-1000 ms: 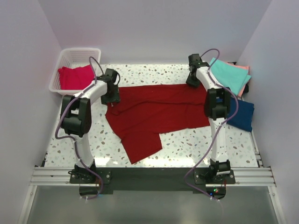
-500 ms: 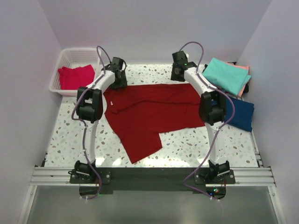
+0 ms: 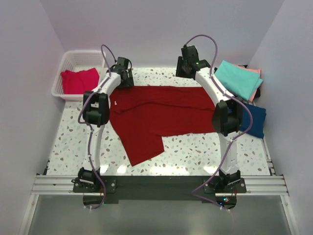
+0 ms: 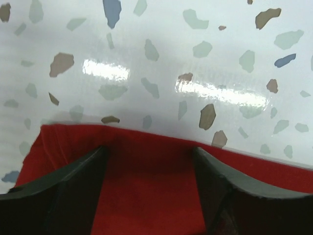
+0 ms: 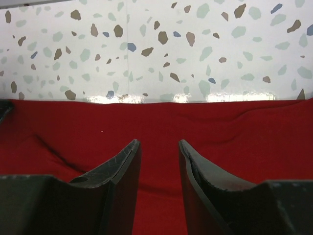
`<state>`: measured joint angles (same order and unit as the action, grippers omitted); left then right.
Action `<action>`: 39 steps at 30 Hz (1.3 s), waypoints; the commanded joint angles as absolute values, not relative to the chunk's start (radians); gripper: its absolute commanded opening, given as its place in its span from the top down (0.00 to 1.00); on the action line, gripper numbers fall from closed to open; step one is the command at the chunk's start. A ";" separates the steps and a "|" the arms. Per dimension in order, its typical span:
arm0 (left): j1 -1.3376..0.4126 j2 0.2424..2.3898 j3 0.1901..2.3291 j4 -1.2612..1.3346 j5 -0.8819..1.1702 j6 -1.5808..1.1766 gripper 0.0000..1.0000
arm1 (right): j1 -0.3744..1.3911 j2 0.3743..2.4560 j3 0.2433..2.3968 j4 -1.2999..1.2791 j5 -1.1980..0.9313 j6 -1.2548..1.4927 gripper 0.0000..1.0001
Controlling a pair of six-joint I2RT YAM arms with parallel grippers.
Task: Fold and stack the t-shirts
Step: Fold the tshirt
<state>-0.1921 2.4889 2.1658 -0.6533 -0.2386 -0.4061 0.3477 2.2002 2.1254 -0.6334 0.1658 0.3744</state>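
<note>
Dark red t-shirt (image 3: 161,115), long axis crosswise, far edge directly beneath the left gripper only: left gripper (image 4: 149,149) spread wide, right gripper (image 5: 159,142) part open, neither holding cloth.

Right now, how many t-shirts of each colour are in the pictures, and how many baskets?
Dark red t-shirt: 1
Pinkish-red t-shirt: 1
Teal t-shirt: 1
Salmon pink t-shirt: 1
Navy t-shirt: 1
White basket: 1
Total: 6 things, 5 of them t-shirts.
</note>
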 commanded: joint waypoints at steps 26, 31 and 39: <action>-0.264 2.287 2.069 -0.681 -0.078 -0.380 0.25 | 0.382 2.149 1.974 -0.686 0.167 0.443 0.61; -0.276 2.284 1.996 -0.672 -0.077 -0.385 0.32 | 0.380 2.154 1.962 -0.696 0.173 0.448 0.61; -0.288 2.327 2.019 -0.669 -0.040 -0.385 0.43 | 0.382 2.155 1.953 -0.710 0.183 0.454 0.62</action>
